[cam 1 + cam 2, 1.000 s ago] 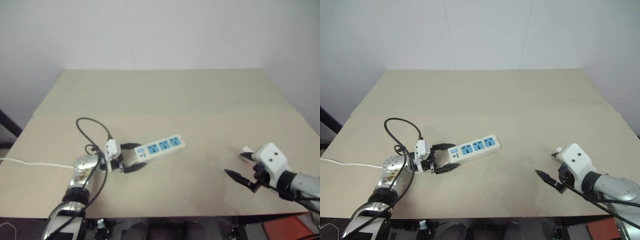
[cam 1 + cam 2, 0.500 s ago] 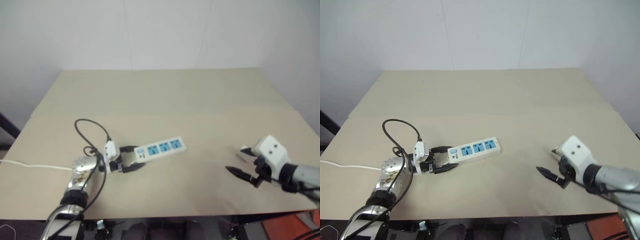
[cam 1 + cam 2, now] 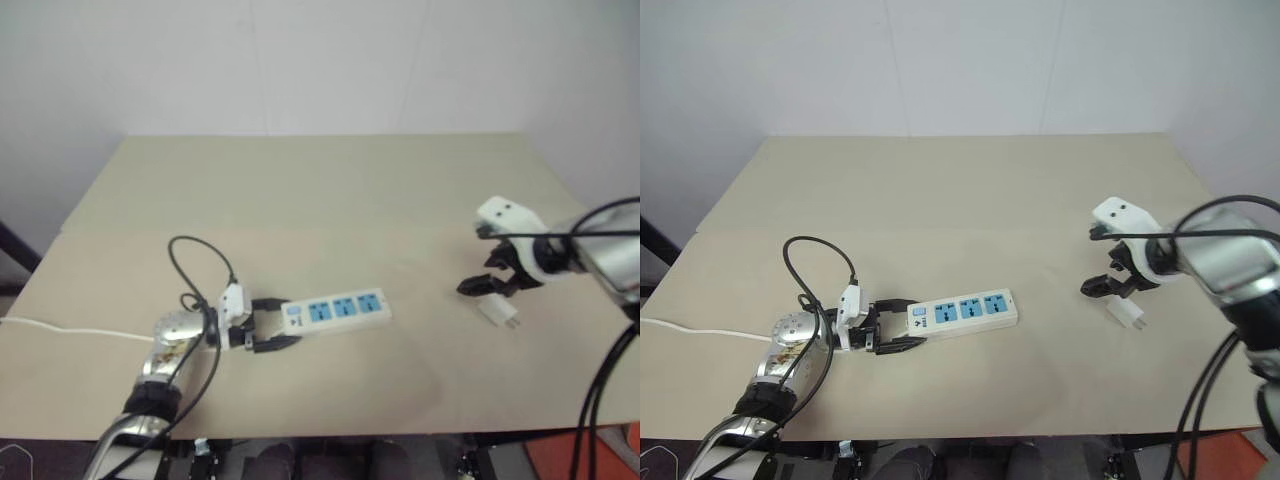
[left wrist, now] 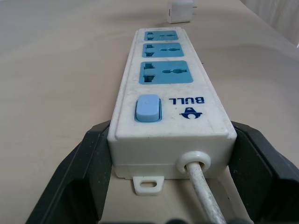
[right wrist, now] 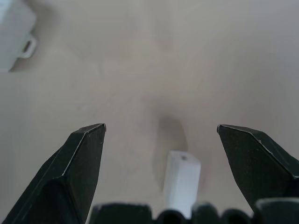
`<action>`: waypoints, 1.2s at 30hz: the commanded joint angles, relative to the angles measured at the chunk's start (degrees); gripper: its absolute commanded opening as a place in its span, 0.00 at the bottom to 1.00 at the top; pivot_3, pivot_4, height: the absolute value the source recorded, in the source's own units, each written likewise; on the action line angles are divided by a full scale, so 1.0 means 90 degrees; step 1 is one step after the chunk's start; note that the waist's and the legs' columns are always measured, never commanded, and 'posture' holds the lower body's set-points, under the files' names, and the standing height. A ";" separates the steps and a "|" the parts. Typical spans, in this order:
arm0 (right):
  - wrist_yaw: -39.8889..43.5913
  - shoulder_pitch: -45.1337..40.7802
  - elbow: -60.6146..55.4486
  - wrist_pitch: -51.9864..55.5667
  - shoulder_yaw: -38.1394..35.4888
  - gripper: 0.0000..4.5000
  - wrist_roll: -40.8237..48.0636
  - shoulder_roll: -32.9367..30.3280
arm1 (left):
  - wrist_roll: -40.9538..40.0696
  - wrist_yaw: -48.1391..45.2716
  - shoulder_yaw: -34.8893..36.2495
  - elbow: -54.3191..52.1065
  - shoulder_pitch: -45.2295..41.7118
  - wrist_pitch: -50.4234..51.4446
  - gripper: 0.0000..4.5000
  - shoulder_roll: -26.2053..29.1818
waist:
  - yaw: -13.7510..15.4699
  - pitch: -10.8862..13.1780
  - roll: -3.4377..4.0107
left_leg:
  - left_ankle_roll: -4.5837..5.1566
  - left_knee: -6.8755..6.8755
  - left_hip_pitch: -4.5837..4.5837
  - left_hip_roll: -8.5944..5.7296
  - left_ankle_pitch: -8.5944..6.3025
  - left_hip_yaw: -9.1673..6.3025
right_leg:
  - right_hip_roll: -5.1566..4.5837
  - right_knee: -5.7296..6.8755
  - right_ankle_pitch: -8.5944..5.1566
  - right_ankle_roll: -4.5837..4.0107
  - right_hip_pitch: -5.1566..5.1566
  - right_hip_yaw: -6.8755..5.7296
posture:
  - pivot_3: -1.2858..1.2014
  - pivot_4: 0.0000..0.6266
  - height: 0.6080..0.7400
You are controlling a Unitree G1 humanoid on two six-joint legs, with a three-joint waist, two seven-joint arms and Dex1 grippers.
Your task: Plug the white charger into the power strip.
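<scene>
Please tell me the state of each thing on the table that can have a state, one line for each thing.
Power strip: lying flat, sockets up and empty, switch end between the fingers of the left gripper.
White charger: lying on the table, not plugged in, not held.
Right gripper: open, above the charger.
Cord: trailing off the table's left edge.

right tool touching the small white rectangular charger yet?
Apart. Right wrist view: small white rectangular charger lies on the table between the open right tool fingers, gaps on both sides.
</scene>
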 commanded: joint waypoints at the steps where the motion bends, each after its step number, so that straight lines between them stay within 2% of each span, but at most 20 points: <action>1: 0.0314 -0.0236 0.0520 -0.0201 0.0406 1.00 -0.0506 -0.0060 | 0.0055 -0.0015 -0.0256 -0.0239 0.0199 0.0082 0.72 -0.0103 | 0.0019 -0.0001 0.0001 | -0.0003 0.0004 -0.0009 -0.0001 0.0002 0.0000 | 0.0000 0.0003 0.0002 0.0002 -0.0008 -0.0001 | 0.52 0.24 1.00; 7: 0.0730 -0.0343 0.1095 -0.0399 0.0813 1.00 -0.0973 0.0062 | 0.0099 0.0024 -0.0352 -0.0338 0.0321 0.0083 0.72 -0.0173 | -0.0005 -0.0003 0.0006 | 0.0000 0.0002 -0.0015 -0.0003 0.0000 0.0007 | 0.0000 -0.0001 0.0004 0.0006 -0.0011 0.0003 | 0.52 0.24 1.00; 22: 0.0787 -0.0334 0.2083 -0.0378 0.0536 1.00 -0.1363 0.0637 | 0.0138 0.0071 -0.0464 -0.0301 0.0367 0.0011 0.72 -0.0172 | -0.0001 -0.0012 0.0020 | -0.0009 0.0002 0.0007 -0.0002 0.0006 0.0008 | 0.0001 0.0004 0.0010 -0.0004 -0.0003 0.0007 | 0.52 0.24 1.00; 32: 0.0889 -0.0351 0.2353 -0.0443 0.0509 0.26 -0.1499 0.0683 | 0.0161 0.0110 -0.0463 -0.0262 0.0406 -0.0021 0.72 -0.0144 | -0.0008 -0.0014 0.0024 | -0.0009 0.0003 0.0008 -0.0002 0.0005 0.0009 | 0.0001 0.0005 0.0010 -0.0004 -0.0003 0.0008 | 0.52 0.24 1.00; 36: 0.1068 -0.0236 0.1910 -0.0444 0.0433 0.24 -0.1455 0.0603 | 0.0149 0.0073 -0.0465 -0.0219 0.0374 -0.0023 0.72 -0.0146 | -0.0011 -0.0016 0.0027 | -0.0009 0.0002 0.0008 -0.0002 0.0005 0.0009 | 0.0001 0.0006 0.0010 -0.0004 -0.0003 0.0008 | 0.52 0.24 1.00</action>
